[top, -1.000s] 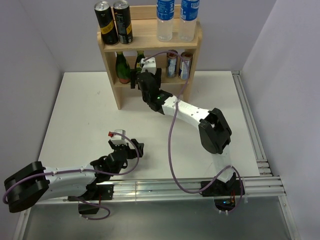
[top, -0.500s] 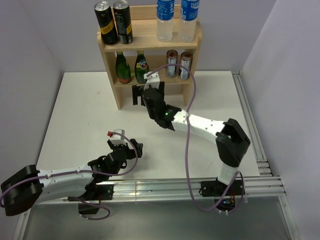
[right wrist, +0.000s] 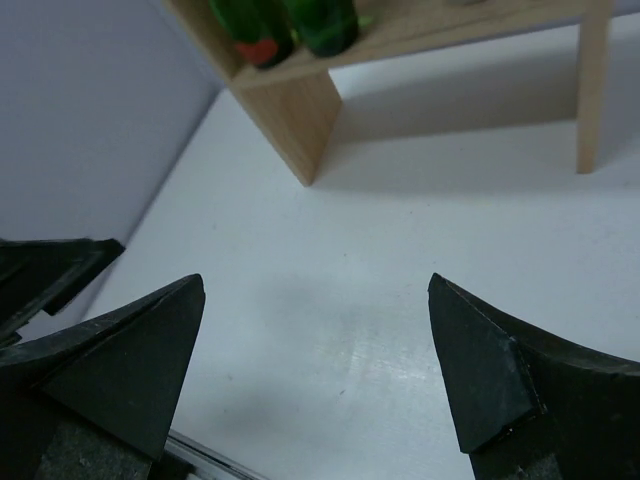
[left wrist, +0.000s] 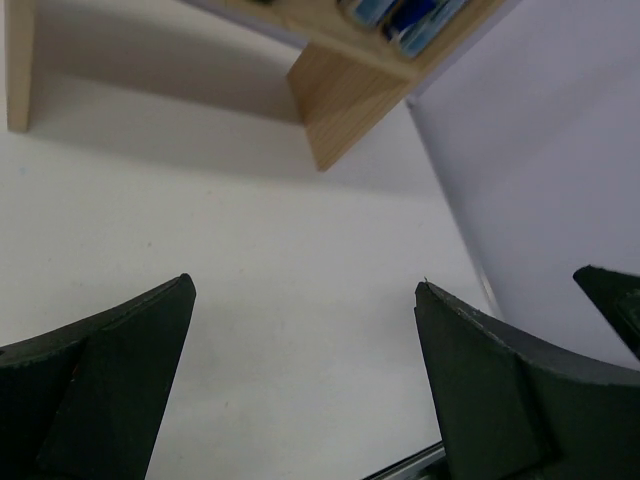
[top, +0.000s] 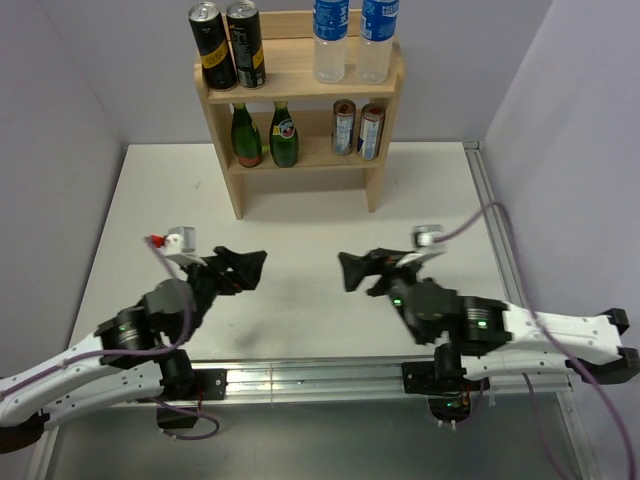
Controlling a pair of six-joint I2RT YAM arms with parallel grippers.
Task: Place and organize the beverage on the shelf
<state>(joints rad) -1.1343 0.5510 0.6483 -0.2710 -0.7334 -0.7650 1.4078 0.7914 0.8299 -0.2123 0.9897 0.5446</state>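
The light-wood shelf [top: 302, 88] stands at the back of the table. Its top tier holds two black cans [top: 228, 44] and two clear water bottles [top: 355, 38]. Its middle tier holds two green bottles [top: 265, 134] and two slim cans [top: 358, 128]. My left gripper [top: 250, 267] is open and empty over the near table, pointing right. My right gripper [top: 352, 270] is open and empty, pointing left toward it. In the left wrist view a shelf leg [left wrist: 340, 95] shows; in the right wrist view the shelf [right wrist: 300, 115] and green bottles [right wrist: 290, 25] show.
White table [top: 300, 300] between the two grippers. Grey walls on both sides. A metal rail [top: 505, 260] runs along the table's right edge and another along the near edge.
My right arm has pulled back from the shelf to the near right of the table, leaving the green bottle on the middle tier. My left arm has risen and turned rightward.
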